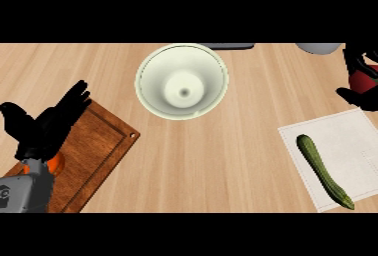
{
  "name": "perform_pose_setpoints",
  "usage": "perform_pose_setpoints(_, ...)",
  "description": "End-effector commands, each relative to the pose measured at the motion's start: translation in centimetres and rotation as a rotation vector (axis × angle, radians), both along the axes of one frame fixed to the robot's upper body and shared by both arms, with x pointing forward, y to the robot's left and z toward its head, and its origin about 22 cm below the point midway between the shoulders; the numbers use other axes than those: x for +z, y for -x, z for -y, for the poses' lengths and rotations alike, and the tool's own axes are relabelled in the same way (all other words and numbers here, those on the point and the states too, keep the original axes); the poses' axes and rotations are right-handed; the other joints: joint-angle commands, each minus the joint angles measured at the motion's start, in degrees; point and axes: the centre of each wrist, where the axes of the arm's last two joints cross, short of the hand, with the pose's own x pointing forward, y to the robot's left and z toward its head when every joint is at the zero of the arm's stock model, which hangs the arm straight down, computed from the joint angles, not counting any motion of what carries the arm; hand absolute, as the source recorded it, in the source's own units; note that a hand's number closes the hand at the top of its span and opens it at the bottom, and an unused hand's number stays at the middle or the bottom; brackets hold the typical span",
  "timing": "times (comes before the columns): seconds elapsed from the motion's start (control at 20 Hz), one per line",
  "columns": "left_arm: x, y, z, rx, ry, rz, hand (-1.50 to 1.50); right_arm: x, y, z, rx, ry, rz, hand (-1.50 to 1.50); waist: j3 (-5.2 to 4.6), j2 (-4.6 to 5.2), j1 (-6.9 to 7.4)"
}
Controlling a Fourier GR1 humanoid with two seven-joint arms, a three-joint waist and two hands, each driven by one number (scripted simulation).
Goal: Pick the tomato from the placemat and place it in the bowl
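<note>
the tomato [364, 81] is seen only as a small patch of red, largely hidden by the curled black fingers of the right hand [360, 96], by which it is held at the view's right edge, off the placemat [354, 145] and beyond its far corner. the placemat is a white square cloth, laid flat and turned at an angle at the right. the bowl [155, 85] is pale cream, round and deep, set upright at the far middle, well apart from both placemat and tomato.
</note>
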Motion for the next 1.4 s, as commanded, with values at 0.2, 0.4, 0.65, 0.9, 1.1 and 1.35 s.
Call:
perform_pose_setpoints(0.2,-1.6,0.2,-0.3,-0.009,-0.004,-0.002,0.00,5.7,2.5,-4.8,0.062,-0.091,0.039,1.50,-0.02,0.12,0.29)
perform_pose_setpoints(0.4,-0.6,-1.1,0.8,-0.023,0.002,-0.007,0.00,7.9,1.1,-5.8,0.082,-0.203,-0.033,1.50,-0.02,0.22,0.48)
perform_pose_setpoints(0.65,-0.7,0.0,0.6,-0.016,-0.016,0.025,0.00,9.3,0.2,-12.5,0.085,-0.237,-0.047,1.50,-0.03,0.22,1.12)
perform_pose_setpoints(0.9,-0.4,-0.8,1.5,-0.028,-0.010,0.022,0.00,8.8,0.6,-18.7,0.061,-0.303,0.015,1.50,-0.01,0.33,1.24)
perform_pose_setpoints(1.1,-0.7,-0.3,1.3,-0.037,-0.012,0.017,0.00,10.0,-0.7,-20.3,0.063,-0.333,0.026,1.50,0.00,0.40,1.40)
perform_pose_setpoints(1.35,0.6,-0.6,0.8,-0.048,-0.003,0.019,0.00,5.8,-2.8,-25.0,0.023,-0.301,0.036,1.50,0.00,0.63,2.17)
